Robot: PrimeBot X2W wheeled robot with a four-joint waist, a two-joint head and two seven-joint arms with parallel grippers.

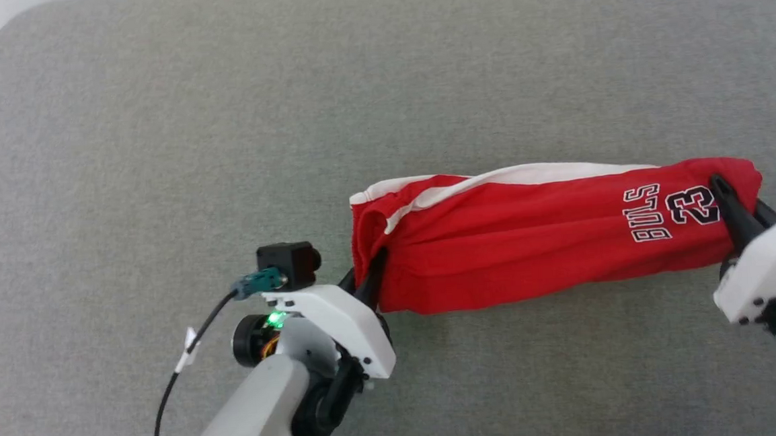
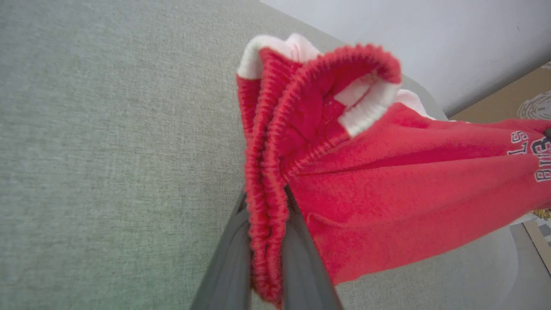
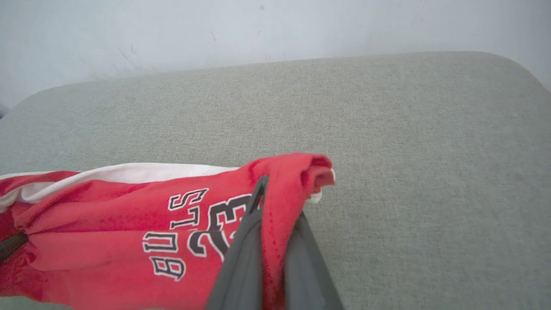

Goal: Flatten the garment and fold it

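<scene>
The garment (image 1: 537, 236) hangs as a long bunched roll between my two arms, over the middle-right part of the grey surface (image 1: 220, 120). It is not flat at all: the red fabric has deep creases along its length, the white stripe (image 1: 547, 171) twists over the top, and the "BULLS 23" print (image 1: 670, 211) reads sideways near the R end. Whether its lower edge touches the surface, I cannot tell.

My left end effector (image 1: 368, 280) is closed on the ribbed waistband (image 2: 262, 193), w/ one finger on each side of the doubled elastic. My right end effector (image 1: 731, 207) is closed on the hem end, just beside the print, and several layers seem to be pinched there together.

Risks, as I judge them:
- Both grips take only a narrow bit of soft cloth. If I pull apart too hard, the elastic or the hem could slip out, and one end would drop.
- Because layers are pinched together, laying it down now would prob. keep the twist, so the fold comes out crooked.
- Lowering one side first could let the roll collapse in a heap.
</scene>
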